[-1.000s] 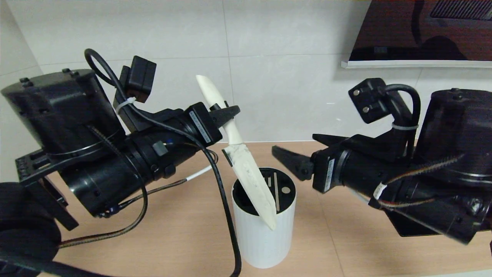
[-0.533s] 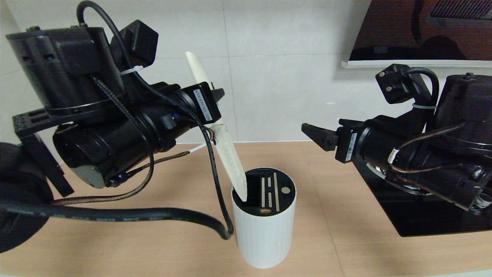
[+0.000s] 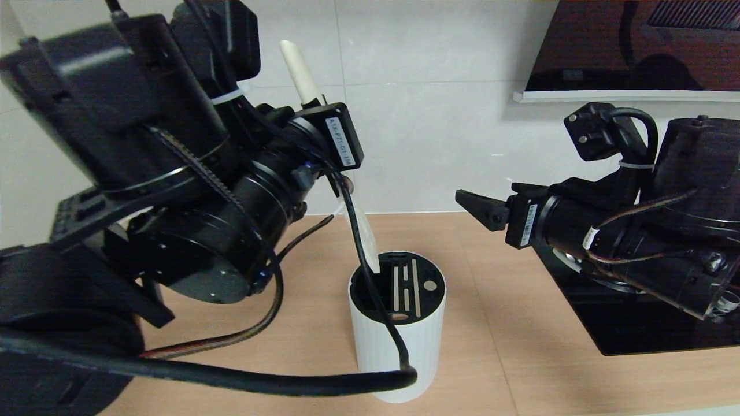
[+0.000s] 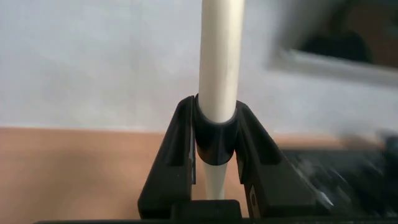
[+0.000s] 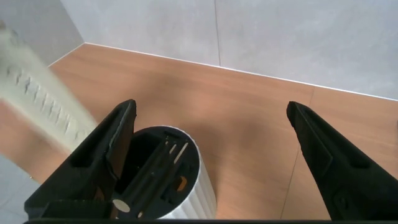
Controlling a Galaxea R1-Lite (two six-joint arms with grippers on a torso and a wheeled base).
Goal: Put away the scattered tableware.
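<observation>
A white ceramic knife with a cream handle is held upright, its tip just above the wide slot of the white cylindrical knife holder. My left gripper is shut on the knife's handle. The holder's black top has several narrow slots and a round hole. My right gripper hangs to the right of the holder, above the counter, open and with nothing in it. In the right wrist view the blade slants over the holder, with the right fingers spread wide on either side.
The holder stands on a wooden counter against a white tiled wall. A black cooktop lies at the right, under the right arm. A dark range hood hangs at the upper right. The left arm's cable loops in front of the holder.
The left arm has swung up and turned the knife from slanted across the holder to nearly upright, its tip at the wide slot. The right gripper has drawn back to the right.
</observation>
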